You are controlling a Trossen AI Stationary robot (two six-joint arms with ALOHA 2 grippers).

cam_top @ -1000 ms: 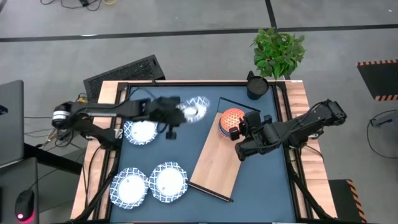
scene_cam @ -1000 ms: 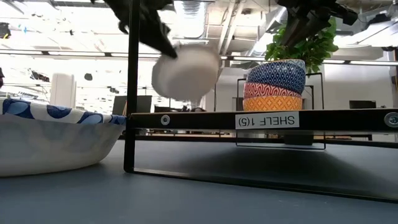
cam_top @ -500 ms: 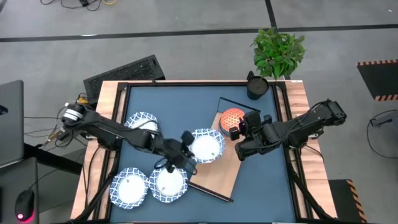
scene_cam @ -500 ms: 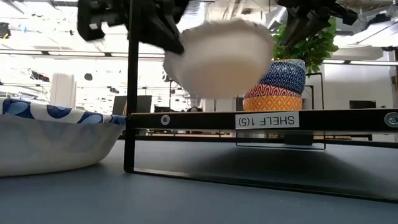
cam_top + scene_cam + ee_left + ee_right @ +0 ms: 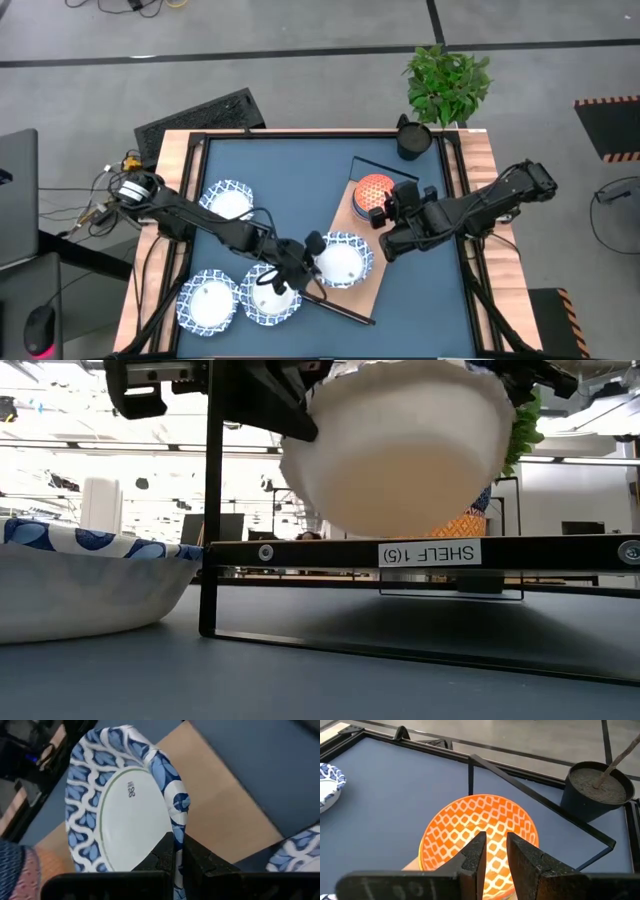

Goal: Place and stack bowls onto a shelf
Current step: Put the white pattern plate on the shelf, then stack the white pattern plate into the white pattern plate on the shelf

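Observation:
My left gripper [image 5: 312, 260] is shut on a wide white bowl with a blue patterned rim [image 5: 342, 262]. It holds the bowl in the air over the near end of the light-wood shelf [image 5: 335, 232]. Seen from the low view, the bowl [image 5: 400, 450] hangs above the shelf's edge [image 5: 560, 552]. At the shelf's far end stands a stack of small bowls [image 5: 372, 190] with an orange one [image 5: 480, 825] on top. My right gripper [image 5: 495, 847] is above the stack, open by a narrow gap, touching nothing. My left gripper pinches the bowl's rim [image 5: 178, 822] between its two fingers, one on the inner face and one on the outer. The fingers come from the table's left, slanting down. The bowl is lifted clear of the shelf board, mouth up and slightly tilted.
Three more white bowls with blue rims rest on the blue table to the left [image 5: 227, 202], [image 5: 208, 303], [image 5: 268, 295]. A dark pot [image 5: 412, 140] with a plant [image 5: 448, 85] stands at the far right corner. The shelf's black wire frame [image 5: 540, 800] rises behind the stack.
My left gripper has carried the bowl from the far middle of the table toward the near edge and slightly right, sinking over the shelf's near end. Its wrist has rolled, so the bowl has turned from steeply tilted to nearly mouth-up. My right gripper has kept still.

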